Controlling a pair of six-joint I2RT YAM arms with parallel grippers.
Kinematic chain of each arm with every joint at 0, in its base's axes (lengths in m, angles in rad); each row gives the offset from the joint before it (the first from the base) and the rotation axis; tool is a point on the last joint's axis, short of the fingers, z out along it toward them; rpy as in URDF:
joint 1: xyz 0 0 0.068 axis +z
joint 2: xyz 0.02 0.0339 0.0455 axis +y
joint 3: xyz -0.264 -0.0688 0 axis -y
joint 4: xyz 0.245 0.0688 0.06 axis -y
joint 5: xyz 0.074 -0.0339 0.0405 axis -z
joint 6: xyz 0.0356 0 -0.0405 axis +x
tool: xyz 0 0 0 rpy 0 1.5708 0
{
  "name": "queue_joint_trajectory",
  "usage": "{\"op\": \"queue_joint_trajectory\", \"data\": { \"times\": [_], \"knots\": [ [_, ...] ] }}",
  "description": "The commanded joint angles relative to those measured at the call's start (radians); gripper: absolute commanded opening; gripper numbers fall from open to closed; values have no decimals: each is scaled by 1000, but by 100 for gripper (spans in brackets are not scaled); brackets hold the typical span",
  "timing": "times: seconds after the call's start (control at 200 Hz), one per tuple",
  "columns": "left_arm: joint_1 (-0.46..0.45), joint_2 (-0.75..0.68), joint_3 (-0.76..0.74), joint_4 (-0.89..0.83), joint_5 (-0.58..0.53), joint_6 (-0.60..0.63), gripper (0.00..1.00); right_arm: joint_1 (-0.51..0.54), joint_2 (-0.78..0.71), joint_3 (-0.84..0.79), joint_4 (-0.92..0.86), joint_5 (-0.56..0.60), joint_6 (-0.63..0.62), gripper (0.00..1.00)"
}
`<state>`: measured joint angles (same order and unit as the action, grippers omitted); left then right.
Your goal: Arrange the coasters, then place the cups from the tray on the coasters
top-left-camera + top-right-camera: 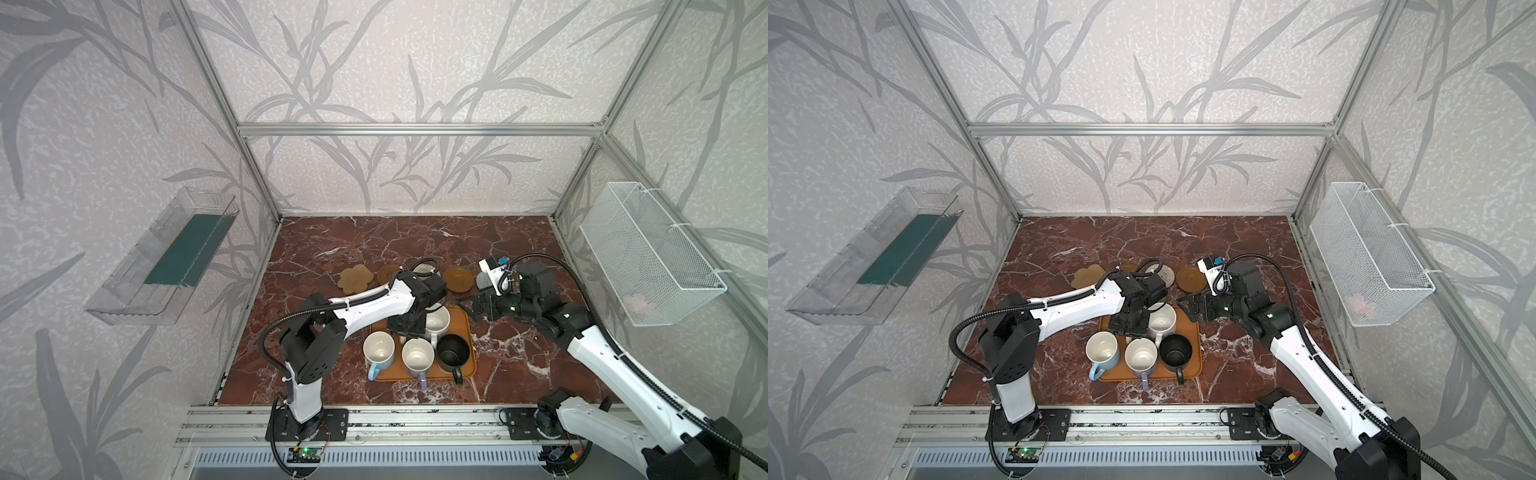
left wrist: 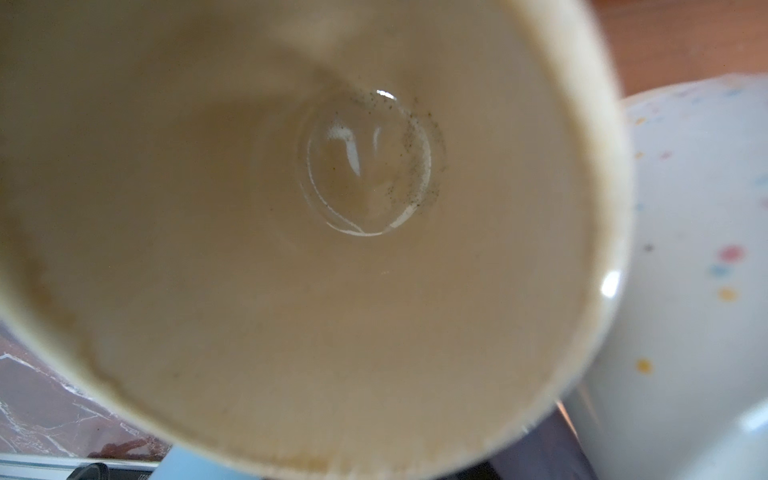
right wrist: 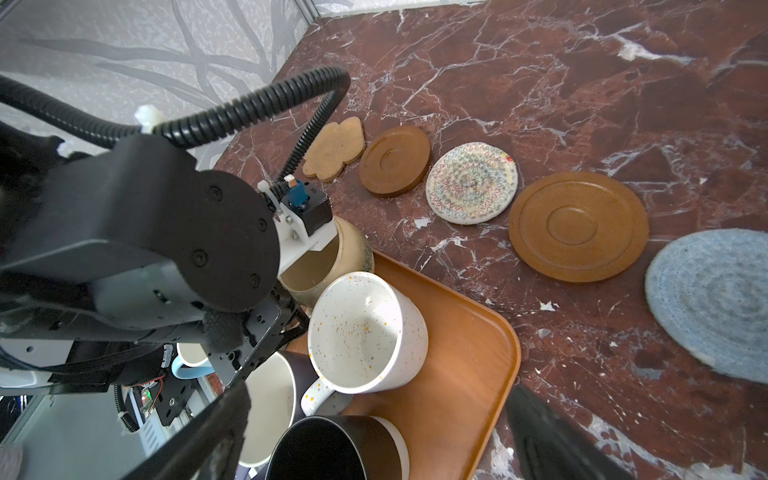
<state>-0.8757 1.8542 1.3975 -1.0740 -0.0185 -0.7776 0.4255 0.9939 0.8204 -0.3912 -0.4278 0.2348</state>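
Five coasters lie in a row behind the tray [image 3: 457, 374]: tan cloud [image 3: 334, 149], brown [image 3: 395, 160], woven [image 3: 471, 183], brown [image 3: 577, 226], grey-blue [image 3: 715, 303]. On the tray stand the cream-yellow cup [image 3: 345, 249], white speckled cup [image 3: 365, 332], black cup [image 1: 453, 353], lavender cup [image 1: 417, 357] and light blue cup [image 1: 379, 351]. My left gripper [image 1: 405, 328] hangs right over the cream-yellow cup [image 2: 332, 249], whose inside fills the left wrist view; its fingers are hidden. My right gripper [image 1: 471, 308] stands open and empty at the tray's far right corner.
A white wire basket [image 1: 648, 253] hangs on the right wall and a clear plastic bin [image 1: 166, 257] on the left wall. The brown marble table [image 1: 415, 241] lies bare behind the coasters. The cups stand close together, some touching.
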Motion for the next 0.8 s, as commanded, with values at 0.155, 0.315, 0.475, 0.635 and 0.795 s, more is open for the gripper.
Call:
{"op": "queue_joint_trajectory", "data": {
  "times": [0.155,0.315,0.475,0.635,0.795],
  "knots": [
    [12,41,-14,44,-7,12,35,6,-1,-12,-2,0,-15,96],
    [12,43,-29,60,3,9,33,5,-6,-10,-13,1,-18,96],
    [15,45,-41,75,7,12,27,6,-7,-10,-15,7,-23,96],
    [16,39,-44,78,10,9,16,6,-4,-10,-15,6,-22,96],
    [17,21,-30,52,-3,14,7,5,-13,-10,-19,8,-23,96]
  ]
}}
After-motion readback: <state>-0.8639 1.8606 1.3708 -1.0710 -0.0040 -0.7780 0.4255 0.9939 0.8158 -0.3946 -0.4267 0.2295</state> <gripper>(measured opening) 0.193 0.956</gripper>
